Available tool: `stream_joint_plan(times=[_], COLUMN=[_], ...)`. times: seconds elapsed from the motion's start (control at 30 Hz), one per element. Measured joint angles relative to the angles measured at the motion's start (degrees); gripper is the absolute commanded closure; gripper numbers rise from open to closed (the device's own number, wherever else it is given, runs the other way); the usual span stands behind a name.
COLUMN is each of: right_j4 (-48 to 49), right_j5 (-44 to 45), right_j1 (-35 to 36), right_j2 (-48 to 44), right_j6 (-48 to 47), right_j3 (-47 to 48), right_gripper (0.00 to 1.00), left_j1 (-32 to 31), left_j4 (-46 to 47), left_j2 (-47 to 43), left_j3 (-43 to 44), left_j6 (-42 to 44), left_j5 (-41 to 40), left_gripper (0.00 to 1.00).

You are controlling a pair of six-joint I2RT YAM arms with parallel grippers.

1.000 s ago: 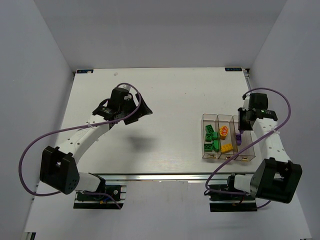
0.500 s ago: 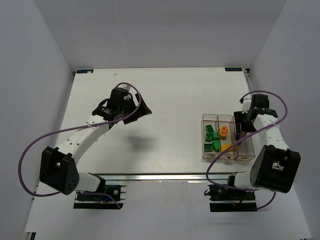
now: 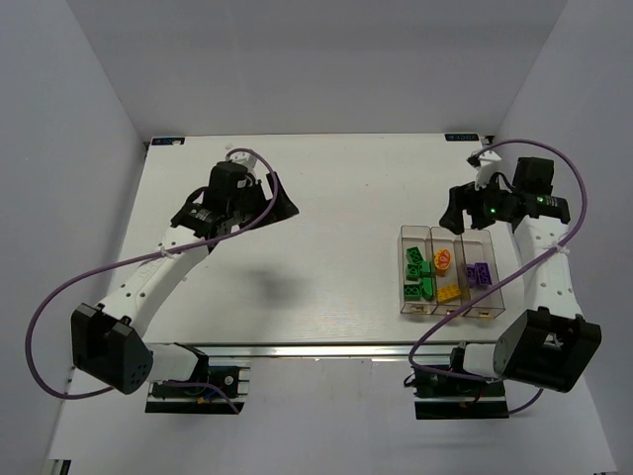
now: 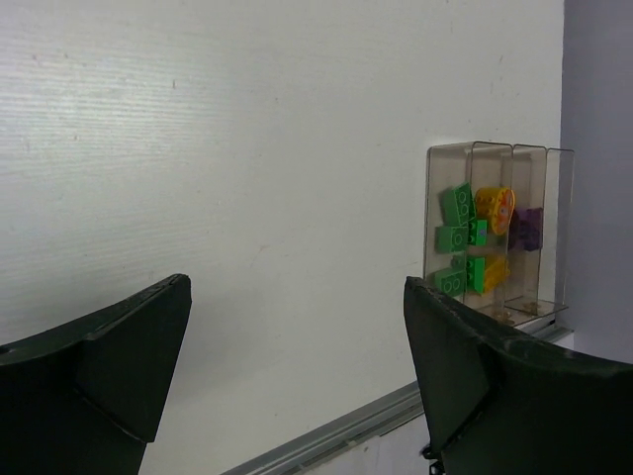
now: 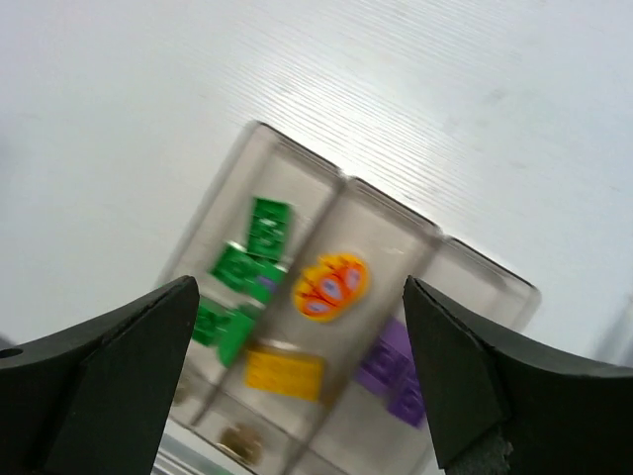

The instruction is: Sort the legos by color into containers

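Saw matte black fingers on the right gripper (image 5: 299, 284) and the same black on the left gripper (image 4: 295, 287). Found clear, faintly grey-tinted containers (image 5: 223, 198) under the right gripper. Made out studded green legos (image 5: 247, 267) in the compartment by the finger on the left of its wrist view. Noted an orange rounded lego (image 5: 330, 285) with a yellow rim and pale oval studs between the fingers, and a plain yellow lego (image 5: 283, 374) just nearer the wrist. Spotted purple legos (image 5: 396, 376) toward the other finger. Viewed a white, finely lined table (image 4: 247, 119) ahead of the left gripper. Traced purple cables (image 3: 409, 346) along white arms (image 3: 148, 282) with black joints. Caught a small green light (image 3: 492, 210) just behind the right gripper.
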Motion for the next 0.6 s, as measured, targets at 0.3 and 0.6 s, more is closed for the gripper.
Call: stream_joint_plan(times=[0.3, 0.6], right_j4=[2.8, 4.6], right_j5=[-12.1, -12.7], right_j1=[1.0, 0.9], right_j2=[6.6, 11.8], right_j6=[16.4, 22.1], right_j3=[4.0, 5.4], right_gripper=[0.11, 0.11], left_j1=[0.0, 0.0], left_j4=[-1.7, -2.0], left_j2=[-2.0, -2.1], left_j3=[4.3, 4.1], left_j6=[3.5, 3.7], left_j5=[-1.5, -1.6], left_gripper=[0.02, 0.02])
